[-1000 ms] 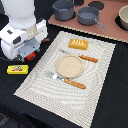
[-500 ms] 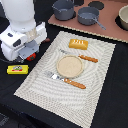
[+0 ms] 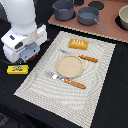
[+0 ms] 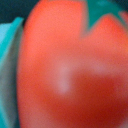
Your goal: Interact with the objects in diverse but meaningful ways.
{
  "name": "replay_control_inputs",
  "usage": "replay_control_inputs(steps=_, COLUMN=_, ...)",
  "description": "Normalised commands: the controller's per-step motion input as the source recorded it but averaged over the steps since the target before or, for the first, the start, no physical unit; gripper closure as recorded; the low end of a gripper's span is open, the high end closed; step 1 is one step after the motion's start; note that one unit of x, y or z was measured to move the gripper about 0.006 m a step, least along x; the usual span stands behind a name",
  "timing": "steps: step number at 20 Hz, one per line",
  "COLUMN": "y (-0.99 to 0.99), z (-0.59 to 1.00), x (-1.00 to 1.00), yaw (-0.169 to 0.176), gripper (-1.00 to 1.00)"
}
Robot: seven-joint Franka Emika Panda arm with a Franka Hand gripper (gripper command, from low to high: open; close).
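**Pincer down at the tomato, placemat unchanged over the last second**

Nothing has moved on the placemat since the two earlier exterior frames. The arm has moved down a little at the exterior view's left.

Arm pose: white body bent down over the desk [image 3: 112, 95] edge, the head of the arm low at the exterior view's left of the striped placemat [image 3: 100, 85]. The pincer [image 3: 29, 54] is under the head, mostly hidden. A bit of red shows there.

The wrist view is filled by the tomato [image 4: 65, 70], red with a green stem cap, blurred and very close. Teal fingers [image 4: 9, 55] show at one edge, beside the tomato. I cannot tell if the pincer is clamped on it or just around it.

Other things:
- Yellow bar [image 3: 17, 69] on the desk, just beside the pincer, off the placemat.
- Orange bread block [image 3: 79, 44] on the placemat's far part.
- Round plate [image 3: 68, 65] mid-placemat, with a fork [image 3: 66, 80] on its near side and a knife [image 3: 80, 56] on its far side, both with orange handles.
- Grey long-handled pot [image 3: 88, 16] on the brown board [image 3: 107, 31] at the back, with a second pot [image 3: 63, 9] beside it.
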Motion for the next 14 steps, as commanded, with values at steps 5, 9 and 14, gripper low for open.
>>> replay_control_inputs(steps=5, y=0.24, z=0.7, x=0.25, yaw=-0.071, gripper=1.0)
replay_control_inputs(steps=9, y=0.43, z=1.0, x=0.68, yaw=-0.107, gripper=1.0)
replay_control_inputs(steps=14, y=0.28, z=0.92, x=0.83, yaw=-0.082, gripper=1.0)
